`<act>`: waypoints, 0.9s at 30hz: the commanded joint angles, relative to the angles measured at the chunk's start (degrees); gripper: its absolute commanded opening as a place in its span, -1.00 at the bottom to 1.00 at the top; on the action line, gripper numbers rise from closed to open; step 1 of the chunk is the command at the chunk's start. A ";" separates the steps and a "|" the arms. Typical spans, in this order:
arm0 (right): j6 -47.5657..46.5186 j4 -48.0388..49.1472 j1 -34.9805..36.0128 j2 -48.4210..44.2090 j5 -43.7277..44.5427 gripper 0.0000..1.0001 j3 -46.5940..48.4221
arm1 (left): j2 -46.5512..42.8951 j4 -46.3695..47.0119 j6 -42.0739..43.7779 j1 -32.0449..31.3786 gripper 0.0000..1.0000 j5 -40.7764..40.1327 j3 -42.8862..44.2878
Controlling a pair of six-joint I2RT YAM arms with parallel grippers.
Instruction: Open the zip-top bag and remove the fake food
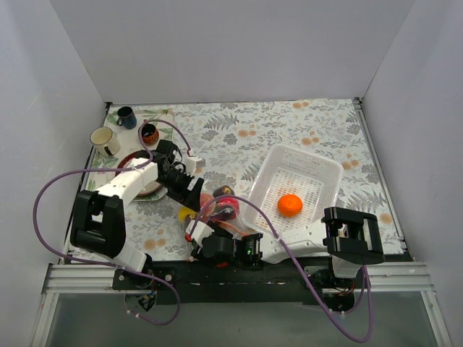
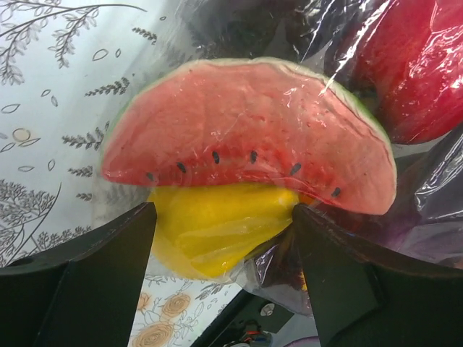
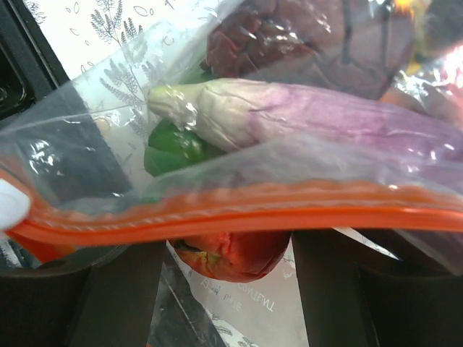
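Observation:
The zip-top bag [image 1: 219,208] lies near the front edge, between my two grippers. In the left wrist view the bag [image 2: 427,195] holds a watermelon slice [image 2: 246,126], a yellow lemon [image 2: 217,224] and a red round piece [image 2: 419,65]. My left gripper [image 2: 224,217] is open, with the lemon end of the bag between its fingertips; in the top view the left gripper [image 1: 187,189] is just left of the bag. In the right wrist view the orange-red zip strip [image 3: 239,210] crosses in front of my open right gripper [image 3: 228,249]. A red piece [image 3: 231,256] sits between its fingers. An eggplant [image 3: 304,116] and a green piece [image 3: 170,144] lie deeper in the bag.
A white mesh basket [image 1: 318,160] stands right of the bag with an orange ball [image 1: 290,205] in it. Three small mugs [image 1: 126,117] and a plate [image 1: 134,163] stand on a tray at the back left. White walls enclose the table.

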 commanded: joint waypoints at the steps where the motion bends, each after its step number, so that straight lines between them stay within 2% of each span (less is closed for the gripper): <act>1: 2.56 -2.85 -0.20 0.55 -2.81 -0.05 -1.23 | 0.14 3.43 -2.81 -2.70 0.51 -0.47 -2.92; 4: 3.17 -3.37 -0.20 -0.85 -2.81 -0.13 -1.76 | 0.85 3.88 -2.29 -2.79 0.09 -0.65 -3.45; 5: 3.35 -3.46 -0.20 -1.04 -2.81 -0.15 -2.20 | 0.67 3.96 -2.20 -2.71 -0.12 -0.74 -3.54; 6: 3.44 -3.55 -0.20 -1.30 -2.98 -0.17 -2.38 | 0.59 4.05 -2.11 -2.71 -0.48 -1.08 -3.54; 8: 3.79 -4.17 -0.20 -1.83 -2.90 -0.26 -2.47 | -0.55 4.23 -2.20 -2.79 -0.87 -2.14 -3.19; 9: 3.79 -4.34 -0.20 -2.09 -2.98 -0.34 -2.29 | -1.08 4.31 -2.20 -2.71 -1.00 -3.62 -2.93; 15: 4.14 -6.98 0.06 -6.22 -2.55 -0.85 -1.15 | -3.02 4.49 -1.94 -2.36 -1.00 -8.64 -1.00; 17: 4.58 -7.51 0.58 -8.85 -2.20 -0.92 -1.15 | -3.46 5.80 -1.85 -0.78 -1.00 -11.36 -0.82; 23: 5.90 -11.46 2.52 -16.67 0.61 -0.97 -1.06 | -1.79 7.56 -1.14 4.49 -1.00 -16.64 2.08; 27: 6.43 -11.38 2.79 -23.43 2.02 -0.97 -1.41 | -1.61 7.66 -1.32 4.85 -1.00 -17.35 2.79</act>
